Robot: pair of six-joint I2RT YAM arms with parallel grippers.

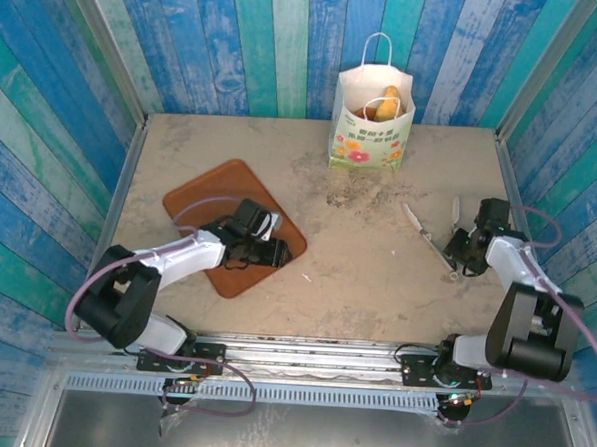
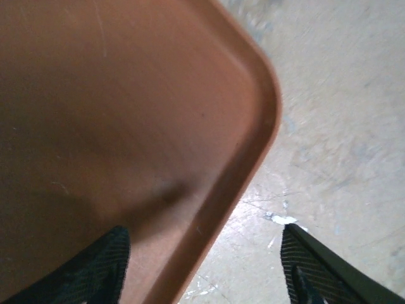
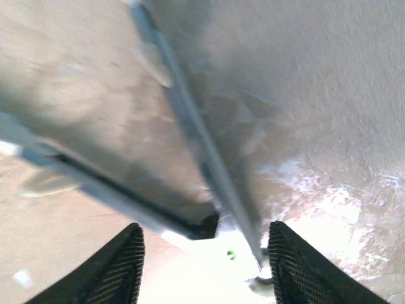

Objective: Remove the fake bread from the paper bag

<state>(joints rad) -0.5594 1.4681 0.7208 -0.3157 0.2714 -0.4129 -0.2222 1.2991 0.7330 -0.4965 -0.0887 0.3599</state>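
A pale, scuffed desk (image 1: 375, 288) fills the space between the blue plank walls. On its left side, towards the near edge, lies a flat reddish-brown tray (image 1: 205, 194). At the far edge, slightly right of centre, the white paper bag (image 1: 368, 142) stands upright with its mouth open. The left end effector (image 2: 205, 266) hangs low over the tray's near right corner, its fingers spread and nothing between them. The right end effector (image 3: 204, 266) sits at the right side of the desk, also spread, straddling the metal tongs (image 1: 419, 225) without pinching them. The fake bread (image 1: 383, 106) is inside the bag, golden pieces showing at its opening.
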